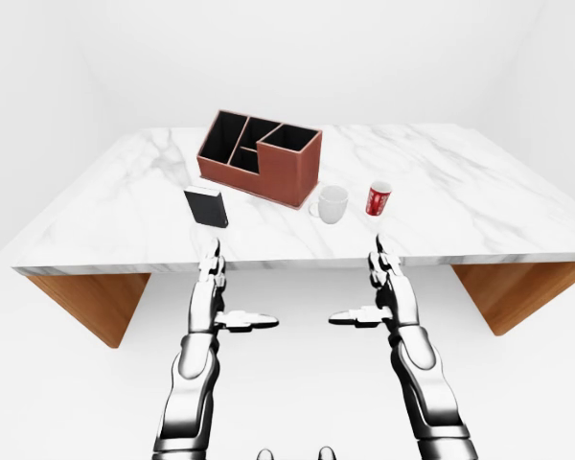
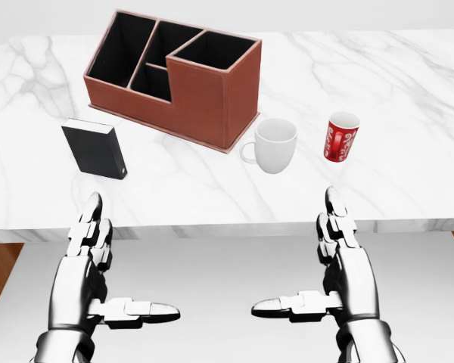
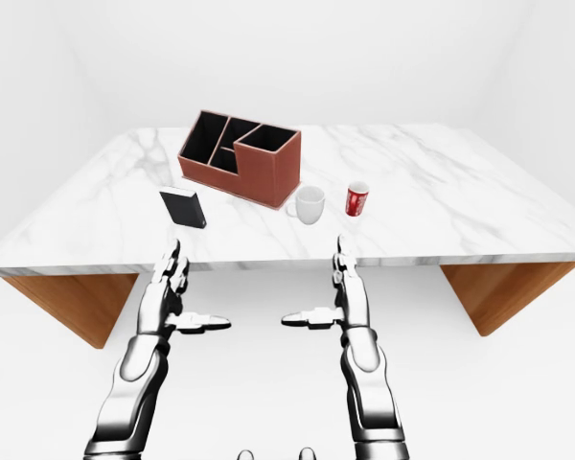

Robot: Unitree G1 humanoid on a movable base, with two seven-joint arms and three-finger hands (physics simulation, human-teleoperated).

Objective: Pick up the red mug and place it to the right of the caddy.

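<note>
A red mug [image 2: 340, 137] with a white pattern stands upright on the marble table [image 2: 408, 98], right of a white mug [image 2: 275, 145]. The brown caddy [image 2: 175, 77], with several black compartments, sits left of both mugs and above them in the head view. My left hand [image 2: 113, 272] and right hand [image 2: 318, 268] hover below the table's near edge, both open, fingers stretched and thumbs pointing inward. Neither hand touches anything. The right hand is directly below the red mug in the head view.
A small black box [image 2: 96, 149] stands on the table left of the caddy's near corner. Wooden table supports [image 1: 86, 302] show under both ends of the tabletop. White floor and walls surround the table.
</note>
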